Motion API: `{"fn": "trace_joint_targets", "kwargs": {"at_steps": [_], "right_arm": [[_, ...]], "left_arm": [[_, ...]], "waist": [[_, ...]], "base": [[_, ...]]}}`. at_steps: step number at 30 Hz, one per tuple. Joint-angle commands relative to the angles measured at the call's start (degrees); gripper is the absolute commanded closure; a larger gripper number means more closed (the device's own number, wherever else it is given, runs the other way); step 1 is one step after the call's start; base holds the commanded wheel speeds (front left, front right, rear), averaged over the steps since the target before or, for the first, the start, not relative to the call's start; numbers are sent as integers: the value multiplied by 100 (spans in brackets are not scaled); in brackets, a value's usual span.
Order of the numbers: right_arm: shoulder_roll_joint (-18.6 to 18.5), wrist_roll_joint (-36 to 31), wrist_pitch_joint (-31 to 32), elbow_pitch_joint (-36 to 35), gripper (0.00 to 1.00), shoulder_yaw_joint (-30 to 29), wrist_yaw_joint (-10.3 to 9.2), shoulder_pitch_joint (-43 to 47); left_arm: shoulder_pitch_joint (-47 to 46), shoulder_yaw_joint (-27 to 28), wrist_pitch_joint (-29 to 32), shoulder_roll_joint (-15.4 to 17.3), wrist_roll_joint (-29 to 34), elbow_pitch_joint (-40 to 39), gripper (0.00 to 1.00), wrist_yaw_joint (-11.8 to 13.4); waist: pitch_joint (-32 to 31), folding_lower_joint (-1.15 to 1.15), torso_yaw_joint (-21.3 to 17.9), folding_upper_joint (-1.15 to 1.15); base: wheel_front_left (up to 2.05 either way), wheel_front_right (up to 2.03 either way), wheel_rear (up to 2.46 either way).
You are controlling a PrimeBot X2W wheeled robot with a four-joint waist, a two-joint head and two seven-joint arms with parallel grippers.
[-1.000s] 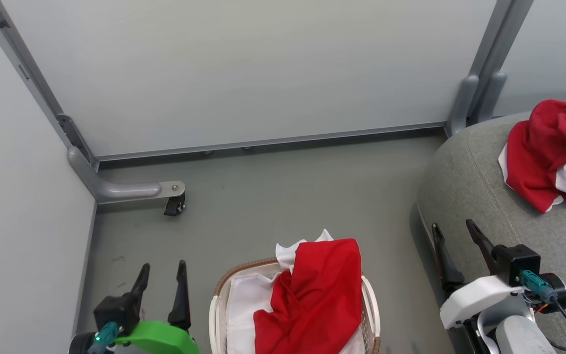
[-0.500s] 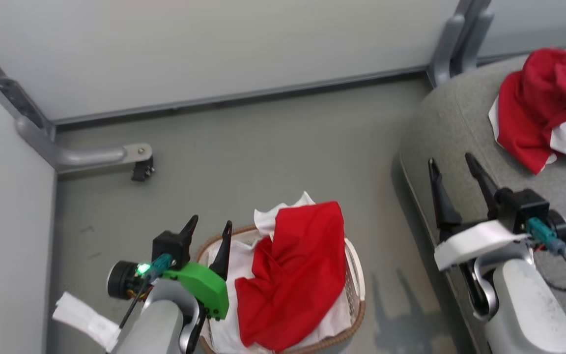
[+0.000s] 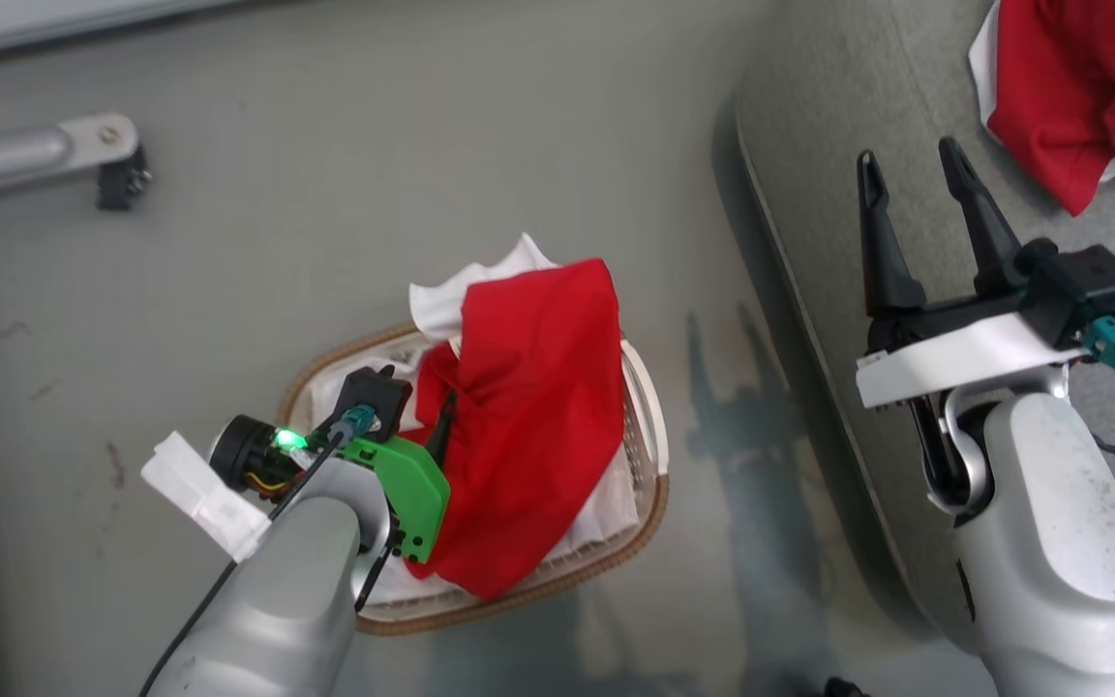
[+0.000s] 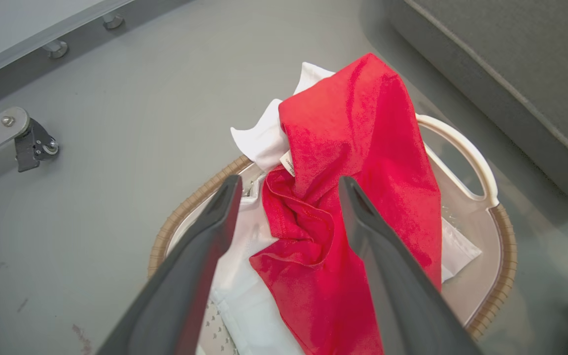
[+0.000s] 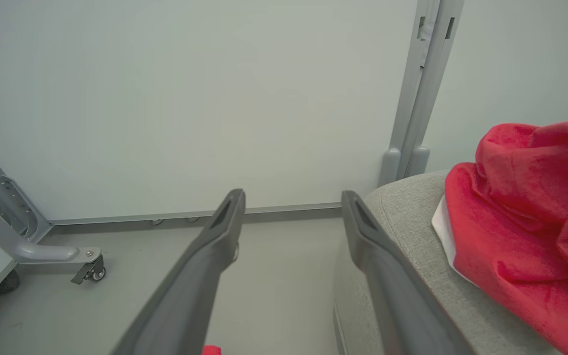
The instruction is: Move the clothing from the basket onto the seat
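Cloth-to-tool relation, left side first. Left tool (image 4: pixel 289 181) hangs over the basket (image 4: pixel 505 236), jaws spread wide, nothing between them yet. Red garment (image 4: pixel 363 148) lies straight ahead of the tips and below them. Its crumpled fold sits in the gap between the two fingers, reaching further under one finger than the other. Contact: cannot tell (in the head view one tip shows against the cloth's edge, the other is over the white lining (image 4: pixel 244 296)).

Long axis of the garment runs away from the tool, from the near basket wall out over the far rim, where a corner drapes outside along with a flap of lining. Jaw line crosses that axis roughly square, which I judge favourable for a pinch on the fold. Possible snag: lining just beside the fold could get caught too.

Right tool (image 3: pixel 908 155) is likewise wide and empty, held above the edge of the seat (image 3: pixel 809 145), well apart from the basket. Left arm is clearly the nearer. Second red garment (image 3: pixel 1051 87) already lies on the seat, beyond the right tool's tips. Seat lies beyond the basket's handle side from the left tool (so the carry goes that way, by my reckoning).
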Motion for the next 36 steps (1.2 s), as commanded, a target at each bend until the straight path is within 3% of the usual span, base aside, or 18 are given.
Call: {"fn": "trace_joint_targets", "kwargs": {"at_steps": [1, 10, 18, 30, 31, 32, 34, 36], "right_arm": [[-7, 57, -14, -65, 0, 39, -6, -131], [-8, 313, -14, -270, 0, 276, -6, -449], [-7, 428, -14, -406, 0, 436, -6, -646], [-9, 471, -14, -543, 0, 590, -6, -795], [-10, 473, -14, -549, 0, 594, -6, -802], [-9, 473, -14, -548, 0, 596, -6, -802], [-9, 462, -14, -533, 0, 588, -6, -786], [-10, 436, -14, -495, 0, 574, -6, -752]], "left_arm": [[-194, -59, 18, 50, 39, 93, 0, -14], [-596, -665, 146, 72, 13, 630, 0, -17], [-915, -961, 206, 308, 55, 889, 0, -10], [-1169, -948, 583, 623, -4, 1122, 0, 501], [-1171, -927, 630, 634, -32, 1132, 21, 532], [-1169, -912, 673, 641, -58, 1139, 53, 546], [-1119, -896, 724, 625, -111, 1150, 100, 528], [-1061, -890, 703, 590, -157, 1152, 100, 510]], "waist": [[1030, -1, -591, 0], [1765, -1, -877, 0], [2211, -1, -1067, 0], [2483, -1, -1218, 0], [2486, -1, -1226, 0], [2485, -1, -1230, 0], [2460, -1, -1227, 0], [2408, -1, -1209, 0]], "base": [[0, 0, 0], [0, 0, 0], [0, 0, 0], [0, 0, 0], [0, 0, 0], [0, 0, 0], [0, 0, 0], [0, 0, 0]]}}
